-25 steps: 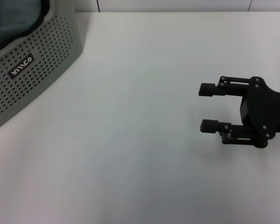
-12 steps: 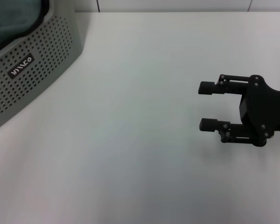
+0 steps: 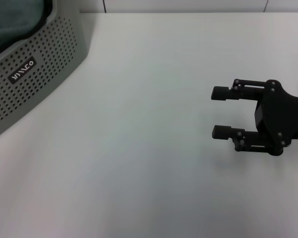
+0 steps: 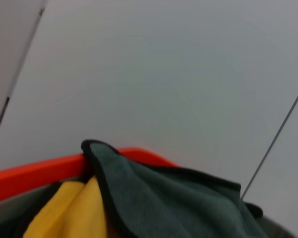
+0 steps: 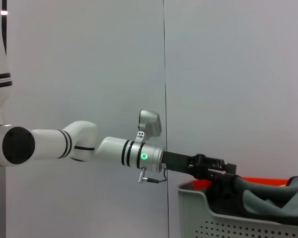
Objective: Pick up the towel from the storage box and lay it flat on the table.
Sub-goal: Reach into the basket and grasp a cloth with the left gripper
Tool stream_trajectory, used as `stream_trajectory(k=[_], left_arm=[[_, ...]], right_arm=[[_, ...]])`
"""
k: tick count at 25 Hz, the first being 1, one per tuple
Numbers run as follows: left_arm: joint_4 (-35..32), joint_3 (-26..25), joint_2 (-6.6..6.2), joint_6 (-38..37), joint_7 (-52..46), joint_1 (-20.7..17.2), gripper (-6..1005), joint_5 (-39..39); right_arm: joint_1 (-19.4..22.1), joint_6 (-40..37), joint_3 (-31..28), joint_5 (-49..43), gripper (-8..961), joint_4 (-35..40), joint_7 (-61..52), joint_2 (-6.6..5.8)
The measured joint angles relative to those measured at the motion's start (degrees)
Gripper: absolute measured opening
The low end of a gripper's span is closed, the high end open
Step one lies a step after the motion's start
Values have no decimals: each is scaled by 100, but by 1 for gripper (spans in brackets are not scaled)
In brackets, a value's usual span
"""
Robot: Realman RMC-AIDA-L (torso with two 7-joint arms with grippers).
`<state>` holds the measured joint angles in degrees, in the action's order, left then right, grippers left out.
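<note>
Soft dark green and yellow towel (image 4: 174, 198) sits in the holey grey plastic box (image 3: 35, 74).
Right black end effector (image 3: 219, 112) hovers partly open over the white counter (image 3: 139, 148) — left end effector (image 5: 223, 171) reaches in, its grip unclear.

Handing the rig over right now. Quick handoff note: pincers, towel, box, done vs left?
Right pincer: partly open, empty, high above the table on its right side.
Left pincer: reaching over the storage box; grip can't be judged.
Towel: in the box, bunched, green face up, yellow showing beside it.
Done: left arm brought to the box.
Left: lift the towel out and lay it flat on the table.
</note>
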<state>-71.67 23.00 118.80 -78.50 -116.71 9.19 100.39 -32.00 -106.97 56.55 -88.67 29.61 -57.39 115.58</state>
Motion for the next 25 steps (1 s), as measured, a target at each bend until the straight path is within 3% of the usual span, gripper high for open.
stream_trajectory(k=[9, 19, 25], left_arm=[[104, 6, -21, 71, 13, 300, 704, 397], [267, -3, -86, 72, 17, 340, 689, 338], [356, -7, -110, 68, 17, 343, 562, 329]], right_arm=[[37, -15, 2, 17, 640, 0, 52, 0], [72, -37, -22, 22, 639, 1, 71, 0], [71, -43, -33, 24, 639, 1, 76, 0]])
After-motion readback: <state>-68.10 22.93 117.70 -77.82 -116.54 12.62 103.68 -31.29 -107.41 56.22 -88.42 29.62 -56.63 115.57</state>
